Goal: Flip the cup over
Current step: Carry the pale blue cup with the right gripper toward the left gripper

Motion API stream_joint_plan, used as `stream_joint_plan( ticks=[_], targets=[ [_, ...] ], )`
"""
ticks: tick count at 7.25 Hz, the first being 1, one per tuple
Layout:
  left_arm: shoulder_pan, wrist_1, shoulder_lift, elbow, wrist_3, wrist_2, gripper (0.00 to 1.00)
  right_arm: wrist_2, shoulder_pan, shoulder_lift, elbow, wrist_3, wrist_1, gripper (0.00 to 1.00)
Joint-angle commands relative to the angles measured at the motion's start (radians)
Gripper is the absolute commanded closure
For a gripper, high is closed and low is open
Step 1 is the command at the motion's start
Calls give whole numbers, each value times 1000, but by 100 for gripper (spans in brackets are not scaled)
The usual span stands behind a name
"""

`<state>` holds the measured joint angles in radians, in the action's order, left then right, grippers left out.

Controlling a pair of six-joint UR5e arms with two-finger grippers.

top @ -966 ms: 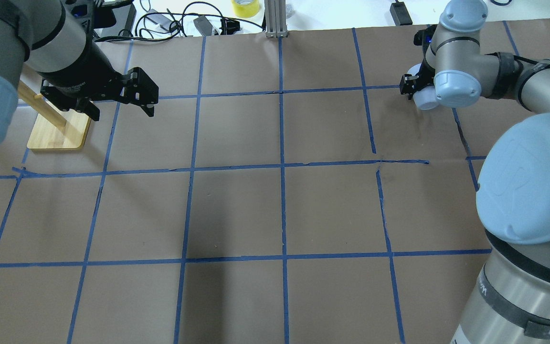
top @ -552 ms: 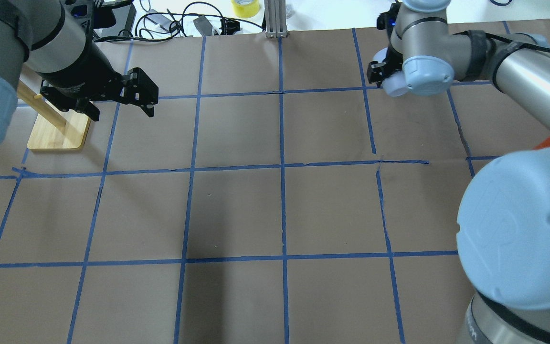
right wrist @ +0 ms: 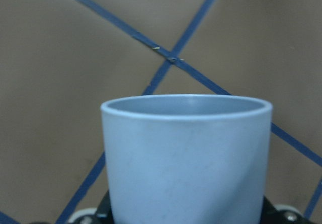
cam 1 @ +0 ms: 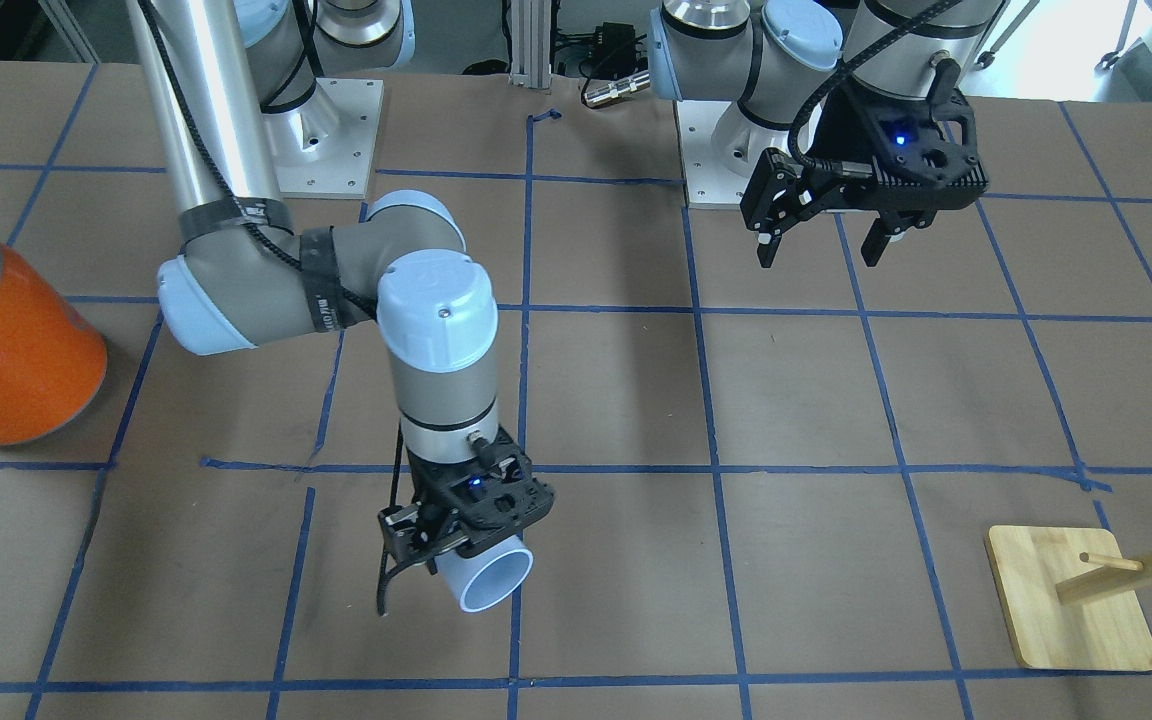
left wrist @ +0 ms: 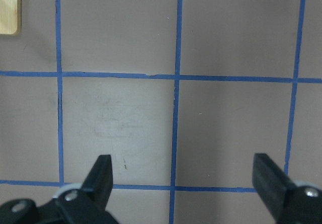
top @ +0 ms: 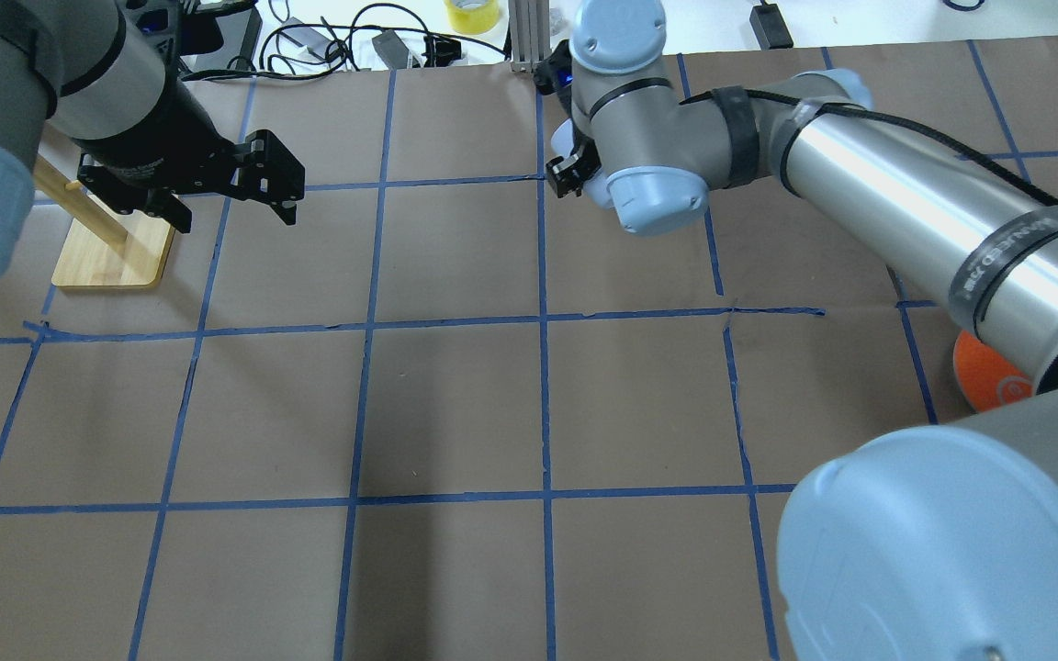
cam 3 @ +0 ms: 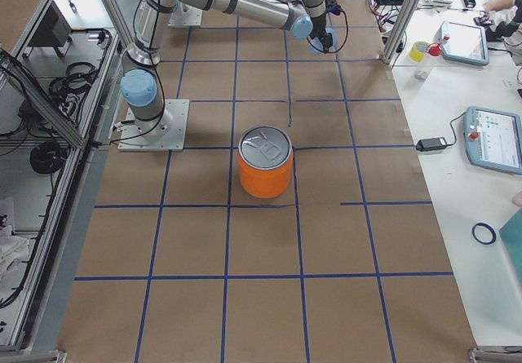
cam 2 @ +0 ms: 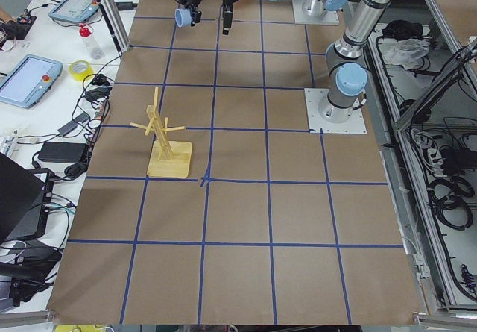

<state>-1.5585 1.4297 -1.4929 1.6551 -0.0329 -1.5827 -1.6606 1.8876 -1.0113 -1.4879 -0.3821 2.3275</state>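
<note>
The pale blue cup (cam 1: 484,580) is held in my right gripper (cam 1: 456,548), which is shut on its sides. The cup is tipped on its side above the paper, with its open mouth pointing away from the robot. In the right wrist view the cup (right wrist: 186,158) fills the lower frame, rim at the top. In the overhead view the wrist hides most of the cup (top: 566,140), near the table's far centre line. My left gripper (cam 1: 821,245) is open and empty, hovering over the far left squares; it also shows in the overhead view (top: 286,181) and the left wrist view (left wrist: 183,178).
A large orange can (cam 1: 6,340) with a silver top stands on the robot's right side (cam 3: 265,163). A wooden peg stand (top: 111,252) on a bamboo base sits at the far left, beyond the left arm (cam 1: 1071,610). Cables and tape rolls lie beyond the far edge.
My right arm has swung left along the far side of the table with the cup, from the far right to near the centre line. The left arm has not moved.
</note>
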Motion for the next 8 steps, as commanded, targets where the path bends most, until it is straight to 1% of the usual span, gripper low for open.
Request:
stream_joint_plan(
  ticks=[1,2,3,4,5,6,7,8],
  targets=[
    [0,0,0,0,1,1,0,2,100,58,-6,-366,97,90],
    [0,0,0,0,-1,0,0,4,119,118,-8,-549,192,90],
    [0,0,0,0,1,-2,0,8,143,167,-8,-692,288,90],
    [0,0,2,0,1,-2,0,7,183,192,-8,-751,317,90],
    [0,0,2,0,1,-2,0,7,214,191,-8,-758,316,92],
    [2,0,2,0,1,-2,0,8,218,188,-9,-774,311,92],
    [2,0,0,0,1,0,0,9,219,178,-8,-844,305,91],
    [2,0,0,0,1,1,0,7,219,178,-9,-850,302,88]
  ],
)
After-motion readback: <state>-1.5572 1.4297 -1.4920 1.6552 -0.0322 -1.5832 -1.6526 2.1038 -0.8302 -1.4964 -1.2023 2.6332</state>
